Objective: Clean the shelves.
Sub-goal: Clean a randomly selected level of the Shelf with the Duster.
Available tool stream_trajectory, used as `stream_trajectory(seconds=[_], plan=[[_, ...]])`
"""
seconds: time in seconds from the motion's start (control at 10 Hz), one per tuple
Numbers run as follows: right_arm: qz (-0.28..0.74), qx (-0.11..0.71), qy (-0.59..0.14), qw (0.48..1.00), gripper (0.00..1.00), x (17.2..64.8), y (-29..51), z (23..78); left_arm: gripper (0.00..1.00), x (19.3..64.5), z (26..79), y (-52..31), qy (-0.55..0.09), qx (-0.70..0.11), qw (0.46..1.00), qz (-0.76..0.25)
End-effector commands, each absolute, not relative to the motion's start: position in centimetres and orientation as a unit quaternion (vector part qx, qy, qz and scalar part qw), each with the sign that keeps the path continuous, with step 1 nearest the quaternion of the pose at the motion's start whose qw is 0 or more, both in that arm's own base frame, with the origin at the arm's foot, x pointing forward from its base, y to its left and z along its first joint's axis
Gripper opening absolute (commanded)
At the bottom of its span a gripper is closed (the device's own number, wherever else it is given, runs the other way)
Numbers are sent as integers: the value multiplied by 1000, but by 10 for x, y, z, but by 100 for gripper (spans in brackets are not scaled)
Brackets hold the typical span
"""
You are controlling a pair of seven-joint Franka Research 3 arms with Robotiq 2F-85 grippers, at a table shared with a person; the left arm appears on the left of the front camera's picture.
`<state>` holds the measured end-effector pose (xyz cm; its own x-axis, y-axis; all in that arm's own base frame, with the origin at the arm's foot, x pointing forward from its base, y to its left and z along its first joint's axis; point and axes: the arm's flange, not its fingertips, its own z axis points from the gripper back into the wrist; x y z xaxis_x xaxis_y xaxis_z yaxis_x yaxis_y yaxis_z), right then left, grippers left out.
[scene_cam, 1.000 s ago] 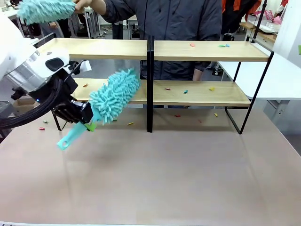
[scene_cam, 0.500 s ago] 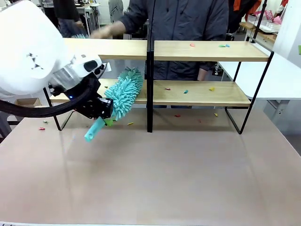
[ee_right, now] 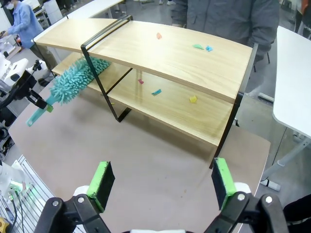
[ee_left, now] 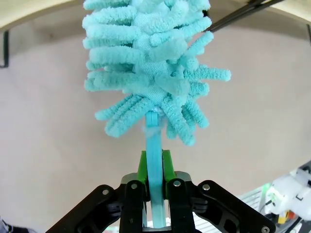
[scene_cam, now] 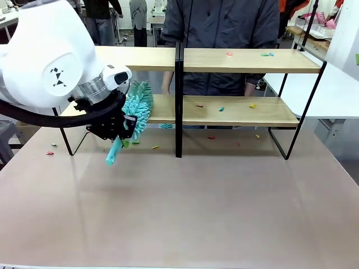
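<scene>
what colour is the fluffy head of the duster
Turquoise; the duster shows best in the left wrist view.

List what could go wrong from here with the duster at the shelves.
1. The left pincer clamps only the duster's thin handle; pressing on the lower board might twist it loose.
2. Sweeping right, the fluffy head may snag on the shelves' black middle post.
3. Loose scraps may get flicked onto the table.
</scene>
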<state>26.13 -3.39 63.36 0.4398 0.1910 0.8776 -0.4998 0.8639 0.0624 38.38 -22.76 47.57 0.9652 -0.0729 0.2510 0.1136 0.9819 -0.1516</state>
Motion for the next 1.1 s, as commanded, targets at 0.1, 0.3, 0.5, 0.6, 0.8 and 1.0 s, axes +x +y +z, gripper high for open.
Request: stream_trajectory(seconds=[0.1,0.3,0.5,0.6,0.8,1.0], plan=[[207,160,-488,833,100,262,-34,633,12,380,494,-238,-123,-52,989,68],[207,160,-488,833,100,262,-34,633,12,378,491,-240,-113,-12,985,132],[207,160,-488,833,100,262,-34,633,12,384,486,-237,-105,18,962,251],[207,160,-488,833,100,262,-34,633,12,384,485,-237,-96,18,958,271],[207,160,-488,833,100,262,-34,633,12,365,490,-241,-51,-16,965,256],[207,160,-488,833,100,262,-34,633,12,331,505,-242,-24,-45,960,276]])
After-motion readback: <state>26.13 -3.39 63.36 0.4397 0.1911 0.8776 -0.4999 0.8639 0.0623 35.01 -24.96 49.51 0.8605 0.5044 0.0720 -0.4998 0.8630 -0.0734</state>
